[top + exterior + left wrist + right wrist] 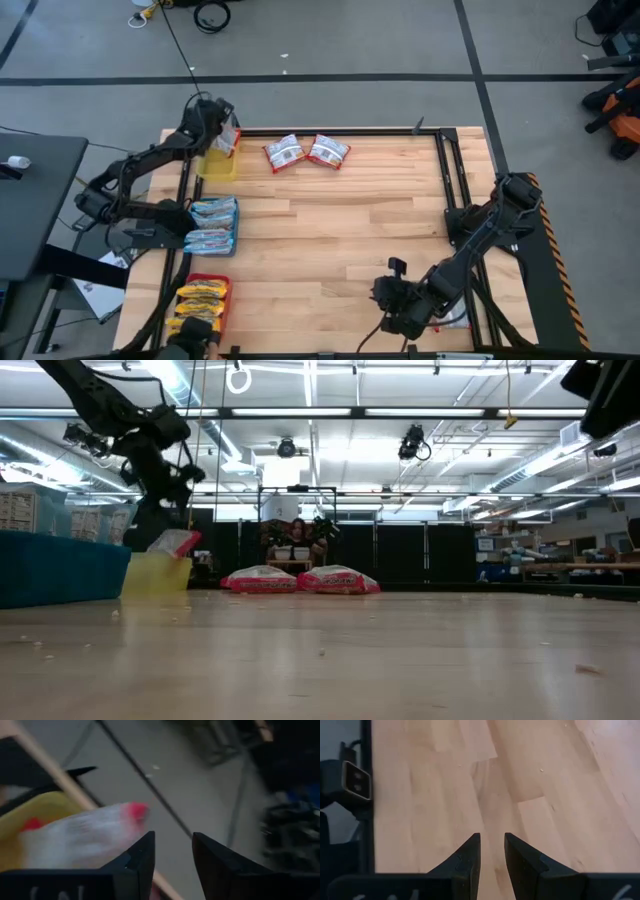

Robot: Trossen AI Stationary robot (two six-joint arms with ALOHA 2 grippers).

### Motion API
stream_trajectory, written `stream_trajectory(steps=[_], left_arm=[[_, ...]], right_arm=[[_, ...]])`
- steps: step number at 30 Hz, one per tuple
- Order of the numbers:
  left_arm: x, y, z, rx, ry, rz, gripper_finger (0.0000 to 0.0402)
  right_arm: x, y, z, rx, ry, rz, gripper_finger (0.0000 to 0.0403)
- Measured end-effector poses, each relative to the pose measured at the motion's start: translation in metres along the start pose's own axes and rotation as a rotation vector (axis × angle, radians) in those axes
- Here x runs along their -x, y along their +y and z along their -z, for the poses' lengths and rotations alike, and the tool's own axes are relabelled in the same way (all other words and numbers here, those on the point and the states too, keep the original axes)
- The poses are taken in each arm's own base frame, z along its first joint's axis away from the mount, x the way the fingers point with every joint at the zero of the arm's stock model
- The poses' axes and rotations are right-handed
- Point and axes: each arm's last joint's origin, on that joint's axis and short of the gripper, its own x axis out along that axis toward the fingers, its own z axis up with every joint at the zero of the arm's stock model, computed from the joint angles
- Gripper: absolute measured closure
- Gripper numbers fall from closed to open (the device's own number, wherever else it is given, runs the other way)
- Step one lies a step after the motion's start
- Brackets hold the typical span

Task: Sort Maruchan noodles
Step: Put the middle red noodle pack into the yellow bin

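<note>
A red-and-white noodle packet lies tilted in the yellow tray at the table's far left, with one end sticking up over the rim. My left gripper hovers open just above it; the packet sits beside its fingers, not between them. Two more red-and-white packets lie flat near the far edge. Pale blue packets fill the blue tray, and yellow-orange ones fill the red tray. My right gripper waits well above the table at the near right, its fingers a narrow gap apart over bare wood.
The three trays stand in a row along the table's left edge. A black frame rail runs along the right and far sides. Bare wood spreads across the middle. Beyond the far edge, the low view shows a workshop room.
</note>
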Motion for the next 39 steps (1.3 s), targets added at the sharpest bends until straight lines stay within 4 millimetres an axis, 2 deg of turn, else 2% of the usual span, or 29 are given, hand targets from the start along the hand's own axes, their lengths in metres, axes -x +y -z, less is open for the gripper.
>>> stream_trajectory(steps=[6, 12, 19, 23, 28, 30, 34, 39], left_arm=[[0.014, -0.012, -0.01, -0.042, 0.034, 0.148, 0.0237], [0.023, -0.015, -0.019, -0.325, 0.199, 0.253, 0.0223], [0.042, -0.016, -0.027, -0.803, 0.412, 0.045, 0.025], [0.044, -0.011, -0.018, -0.983, 0.578, -0.029, 0.0286], [0.035, 0.004, 0.005, -1.167, 0.764, -0.174, 0.0357], [0.029, 0.006, 0.012, -1.215, 0.773, -0.226, 0.0387], [0.014, 0.011, 0.027, -1.272, 0.795, -0.317, 0.0392], [-0.007, 0.019, 0.039, -1.243, 0.824, -0.387, 0.0394]], right_arm=[[0.004, 0.008, 0.001, -0.015, -0.064, -0.033, 0.031], [0.004, 0.009, 0.0, -0.023, -0.073, -0.043, 0.031], [0.003, 0.008, -0.002, -0.018, -0.073, -0.043, 0.031], [0.001, 0.006, -0.005, -0.011, -0.078, -0.039, 0.031], [-0.001, 0.006, -0.009, -0.026, -0.089, -0.044, 0.031], [-0.001, 0.006, -0.009, -0.027, -0.09, -0.046, 0.031], [-0.001, 0.006, -0.009, -0.03, -0.093, -0.05, 0.031], [-0.001, 0.007, -0.01, -0.033, -0.094, -0.053, 0.031]])
